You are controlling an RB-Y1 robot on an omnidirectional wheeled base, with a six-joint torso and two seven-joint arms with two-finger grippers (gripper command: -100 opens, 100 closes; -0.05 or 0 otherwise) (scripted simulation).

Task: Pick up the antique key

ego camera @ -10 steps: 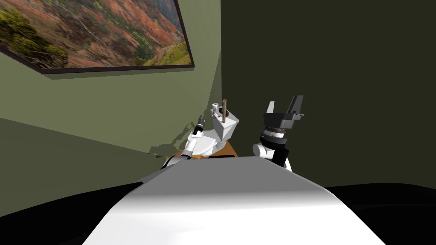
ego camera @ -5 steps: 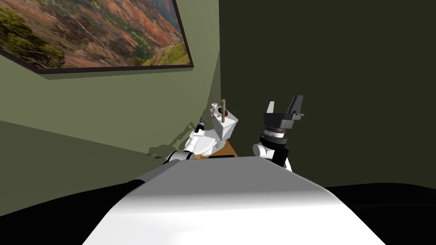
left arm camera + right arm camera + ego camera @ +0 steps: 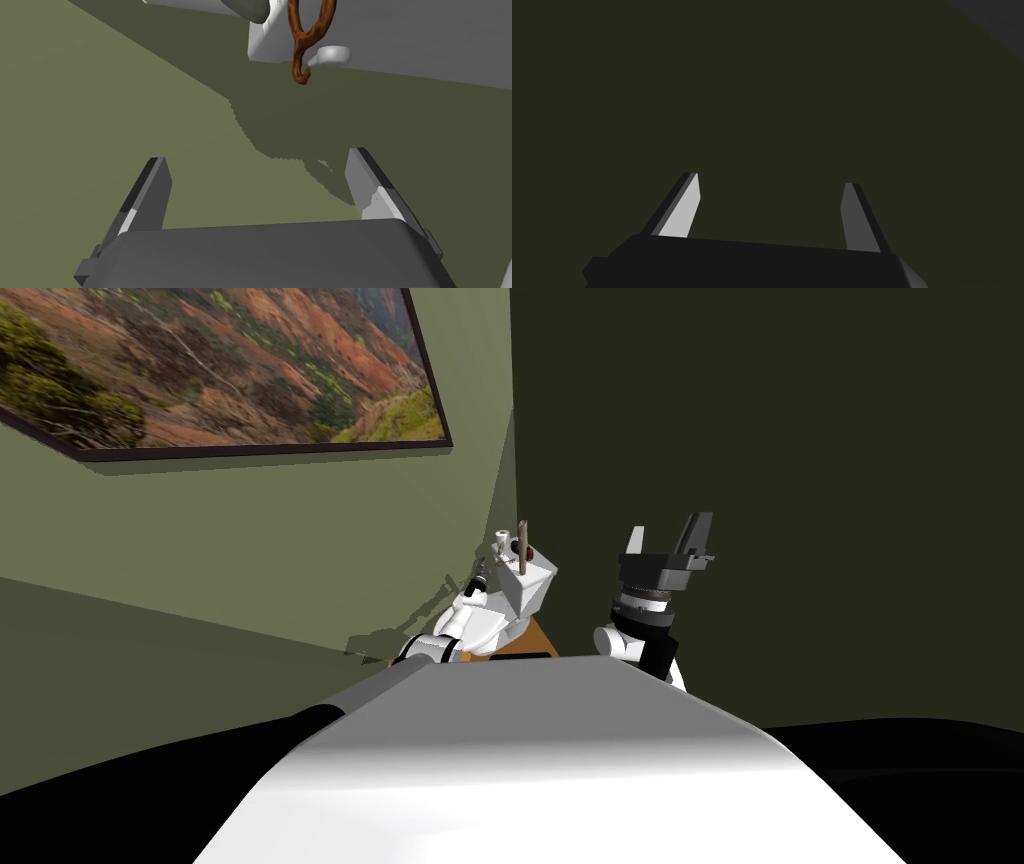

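Wall (image 3: 250, 548): olive, meets a darker wall in a corner; landscape painting (image 3: 220, 368) hangs on it.
Toilet (image 3: 525, 588): white, in that corner.
Right claw (image 3: 668, 528): my raised arm beside the toilet, fingers wide apart, holding nothing.
Left claw (image 3: 257, 155): fingers wide apart, nothing between them, near the tank, apart from the key.
Antique key (image 3: 305, 40): rusty brown, at the tank, curled end just beside the flush lever (image 3: 330, 54).

Rusty brown antique key (image 3: 298, 60), looped with a hooked tip, at the white tank's (image 3: 262, 45) edge
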